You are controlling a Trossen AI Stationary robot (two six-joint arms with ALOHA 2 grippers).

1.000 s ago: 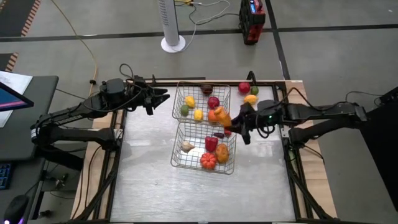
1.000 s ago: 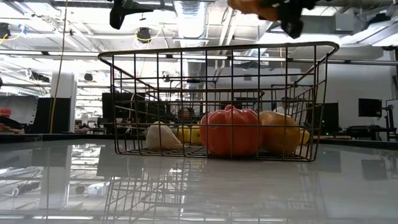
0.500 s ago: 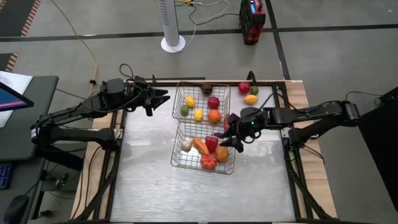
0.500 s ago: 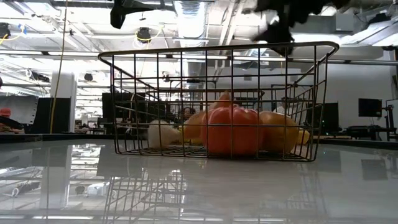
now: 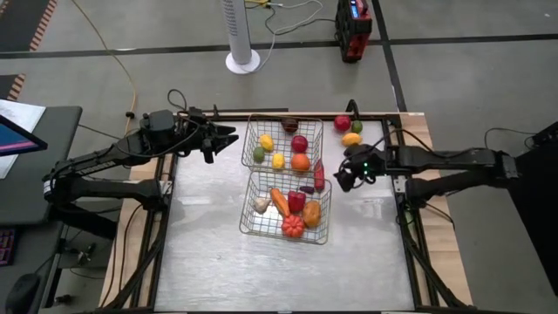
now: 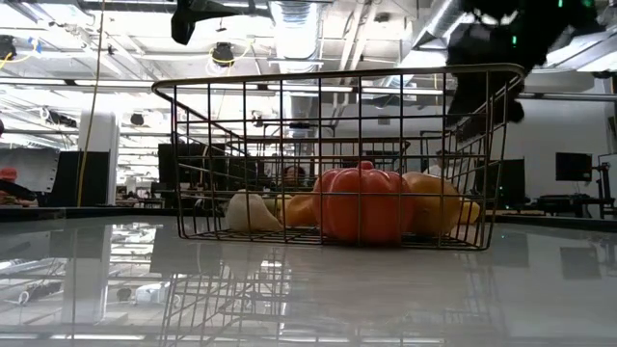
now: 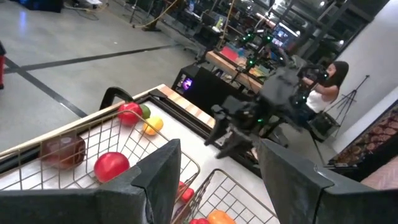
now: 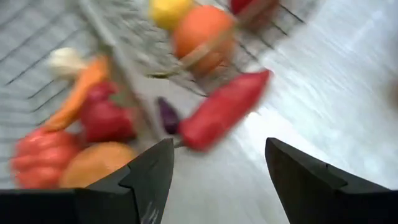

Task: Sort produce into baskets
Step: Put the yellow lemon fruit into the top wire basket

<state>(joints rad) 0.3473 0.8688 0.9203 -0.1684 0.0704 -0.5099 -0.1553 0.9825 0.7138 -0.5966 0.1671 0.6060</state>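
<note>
Carrot (image 5: 279, 202) now lying in lower basket (image 5: 324, 234); right tool (image 5: 346, 177) retreating rightward, open, empty. Chili (image 5: 318, 176): light, rigid, slick; pinch mid-body.

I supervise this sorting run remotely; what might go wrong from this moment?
1. The red pepper lies at the baskets' edge, apparently outside the near basket; it may get left unsorted.
2. The right gripper hangs open close beside both baskets; a careless move might snag the mesh.
3. Three fruits wait at the table's far corner, near the edge, and might roll off.
</note>
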